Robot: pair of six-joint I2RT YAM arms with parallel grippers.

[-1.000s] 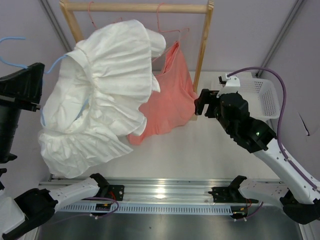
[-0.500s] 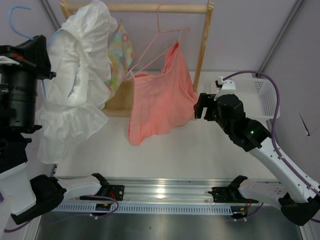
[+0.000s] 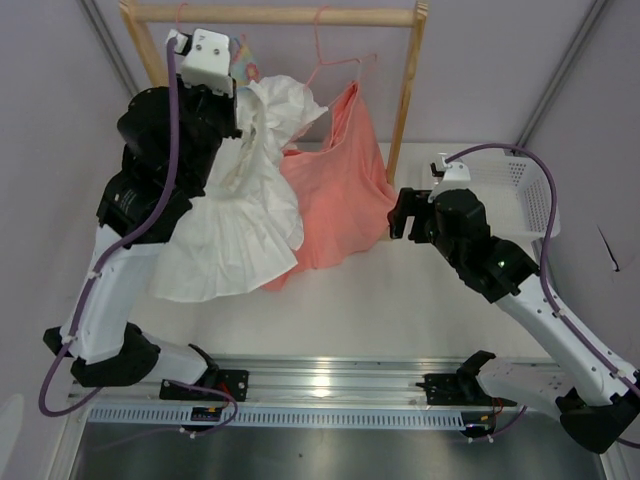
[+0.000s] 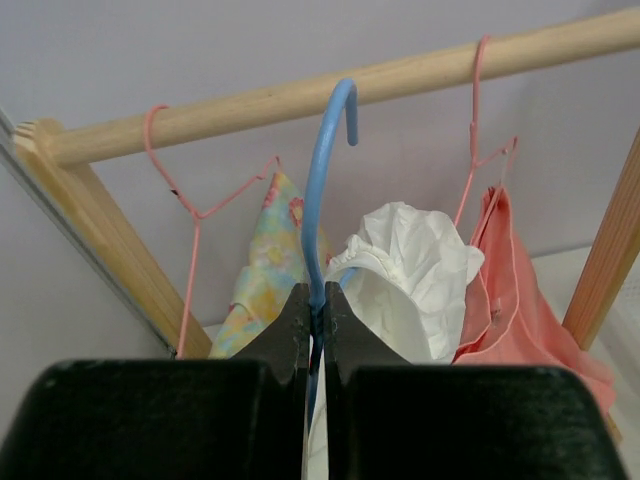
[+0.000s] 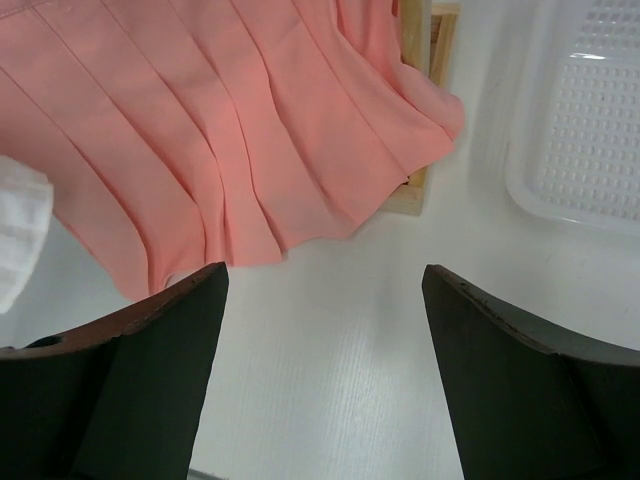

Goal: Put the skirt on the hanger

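My left gripper (image 4: 318, 302) is shut on the neck of the light blue hanger (image 4: 322, 190). The hanger's hook reaches up to the wooden rail (image 4: 250, 105); whether it rests on the rail I cannot tell. The white skirt (image 3: 235, 215) hangs from the hanger below my raised left arm (image 3: 165, 150), its ruffled hem spread over the table. In the left wrist view the skirt (image 4: 410, 265) bunches just right of the jaws. My right gripper (image 3: 400, 215) stands open and empty over the table (image 5: 330, 330), beside the salmon garment's hem.
The rail carries pink hangers (image 4: 185, 205), a floral garment (image 4: 262, 275) left of the skirt and a salmon garment (image 3: 345, 185) to its right. The rack's right post (image 3: 408, 95) stands behind the right gripper. A white basket (image 3: 530, 195) sits at the far right.
My left arm swung from the far left up to the rack, bringing the hanger and skirt in between the floral and salmon garments. The right arm barely moved.
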